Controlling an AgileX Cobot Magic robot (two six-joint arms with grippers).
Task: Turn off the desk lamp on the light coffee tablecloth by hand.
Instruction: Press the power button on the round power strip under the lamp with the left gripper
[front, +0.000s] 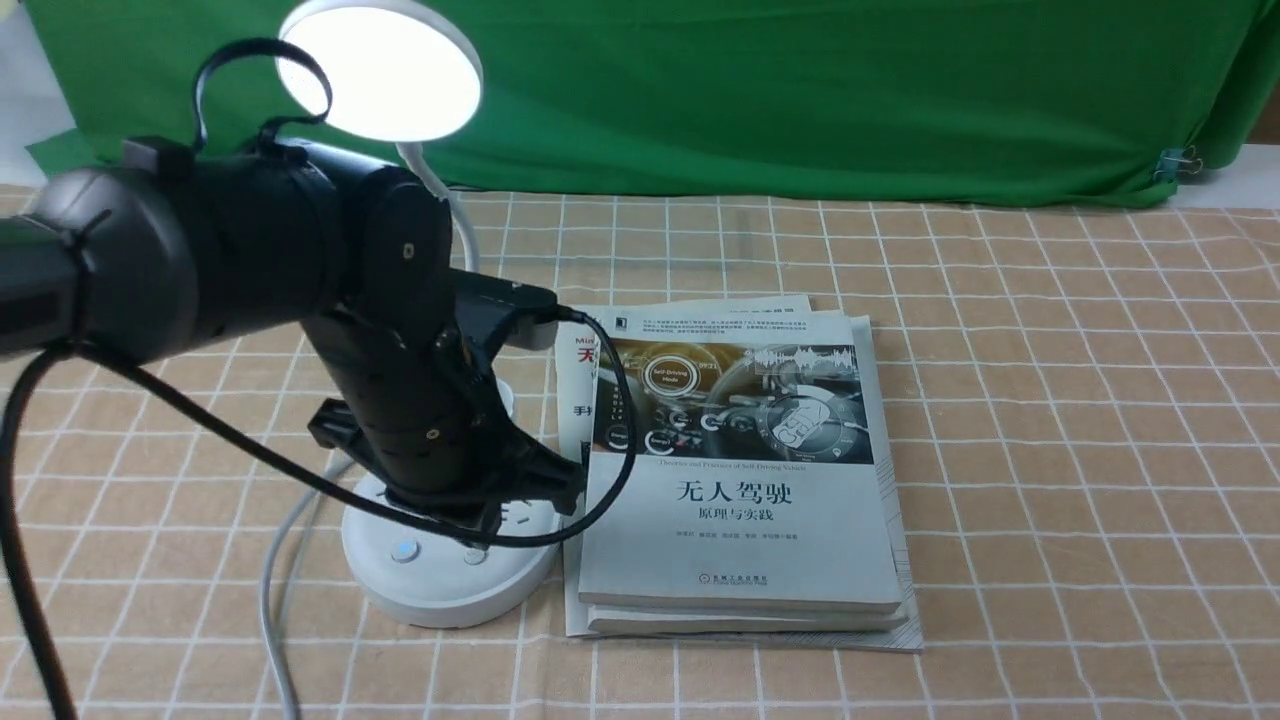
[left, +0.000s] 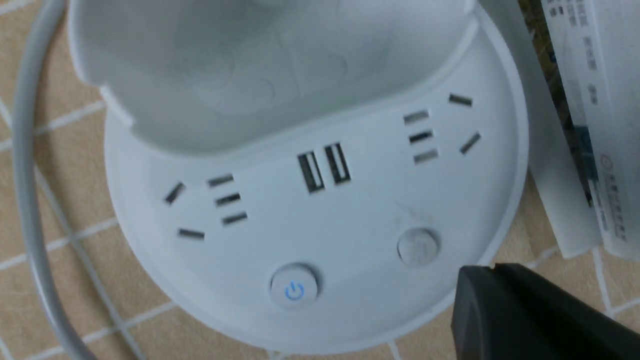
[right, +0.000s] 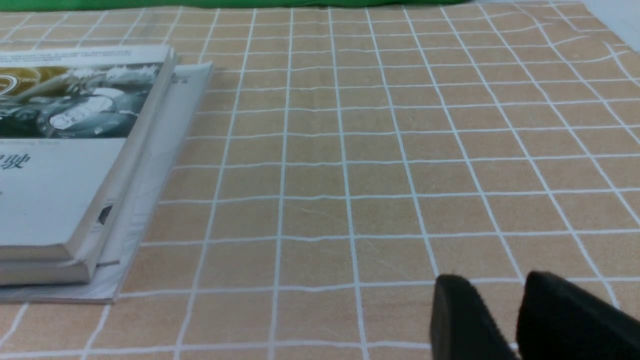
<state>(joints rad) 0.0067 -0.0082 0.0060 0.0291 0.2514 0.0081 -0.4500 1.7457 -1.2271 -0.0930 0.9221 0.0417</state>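
Behind: green cloth (front: 800, 90). Counter under light coffee tablecloth (front: 1050, 400). Lit desk lamp (front: 440, 585) on cloth's left part, base just beside stack of books (front: 740, 480). My left fingers (left: 525, 315) over base rim near plain button (left: 419, 246); power button (left: 294, 290) glows blue. Left clenched. My right fingers (right: 465, 320) narrowly parted, empty, low over bare cloth.
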